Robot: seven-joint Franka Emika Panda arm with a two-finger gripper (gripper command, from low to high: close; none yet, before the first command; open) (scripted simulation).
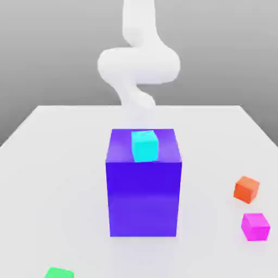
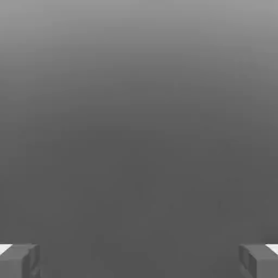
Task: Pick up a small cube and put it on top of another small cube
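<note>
Exterior view had the big blue block (image 1: 143, 184) mid-table (image 1: 49, 163) w/ the cyan cube (image 1: 144, 145) on top, arm (image 1: 138, 65) rising behind it. Pink cube (image 1: 255, 226) sat on the table at that view's right, just in front of the orange cube (image 1: 246, 189), not touching; a green cube (image 1: 58, 272) sat at the near edge. Hand view: gripper (image 2: 139, 260) fingers (image 2: 19, 260) wide apart, holding nothing.

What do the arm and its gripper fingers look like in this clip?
The arm is plain glossy white, made of smooth rounded segments, with no cables or markings visible. In the hand view, the gripper has blocky grey fingertips with white edges.
</note>
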